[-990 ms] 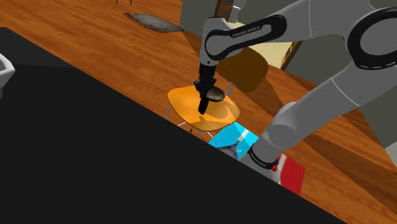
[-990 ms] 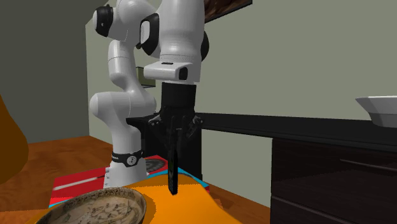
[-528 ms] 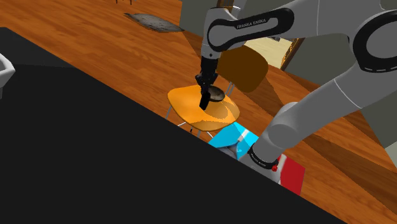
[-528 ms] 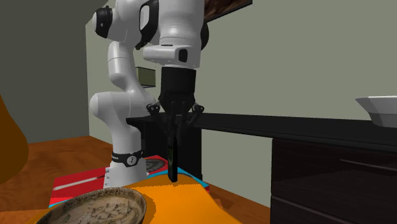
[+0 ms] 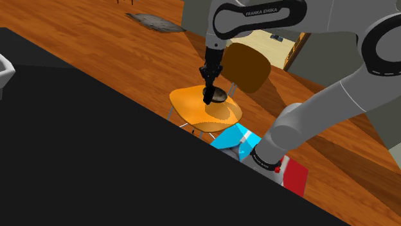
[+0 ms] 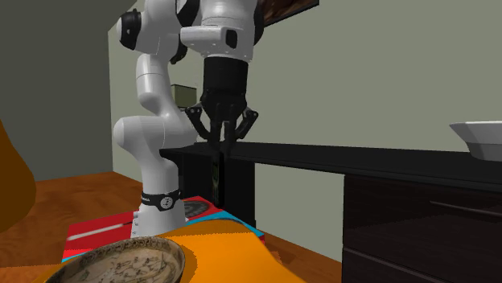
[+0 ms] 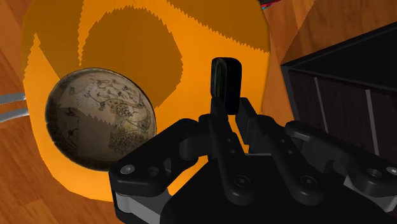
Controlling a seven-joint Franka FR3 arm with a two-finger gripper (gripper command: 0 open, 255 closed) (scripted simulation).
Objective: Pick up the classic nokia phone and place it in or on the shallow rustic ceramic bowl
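One shallow, mottled brown ceramic bowl (image 7: pixel 102 121) sits on the rounded orange chair seat (image 7: pixel 159 38), and its patterned inside shows whole. The white arm (image 5: pixel 334 106) arches over from the lower right of the shoulder view, with its wrist pointing straight down near the middle of the frame. Its black claw (image 6: pixel 221 145) pinches one slim dark phone (image 7: pixel 226 83) by the upper end. The phone hangs upright in the air above the seat, just beside the bowl's rim and not touching it.
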